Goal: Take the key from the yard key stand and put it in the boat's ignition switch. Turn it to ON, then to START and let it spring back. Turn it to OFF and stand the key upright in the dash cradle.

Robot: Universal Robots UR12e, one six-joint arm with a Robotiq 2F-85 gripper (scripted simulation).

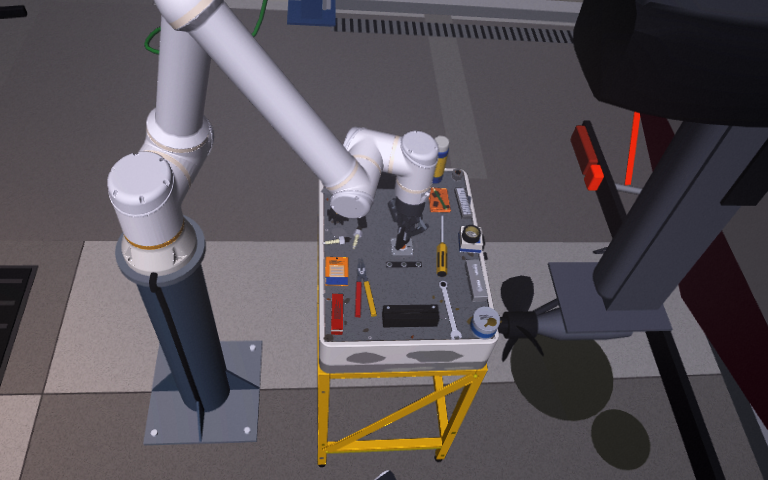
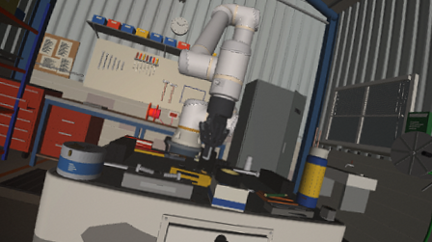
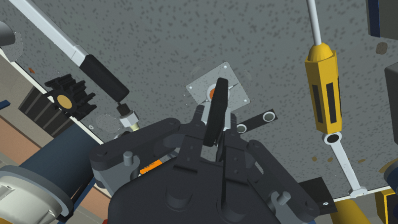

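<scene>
In the middle of the grey dash tray the square metal plate of the ignition switch [image 3: 218,89] [image 1: 402,247] carries an orange centre. The black key [image 3: 216,111] stands over that centre with its lower end at the switch. My gripper [image 3: 215,136] [image 1: 403,236] [image 2: 209,150] hangs straight above the switch and I am gripping the key's black head. A dark bar with round holes, the dash cradle [image 3: 256,122] [image 1: 403,264], lies just in front of the switch. The key's blade is hidden.
A blue-and-white tin [image 1: 485,322] stands at the tray's near right corner. A yellow-handled screwdriver [image 3: 323,86] [image 1: 441,249] and a wrench [image 1: 449,301] lie right of the switch. A black impeller [image 3: 69,100] and a black-handled tool [image 3: 92,69] lie left. An outboard propeller [image 1: 518,317] hangs off the tray's right edge.
</scene>
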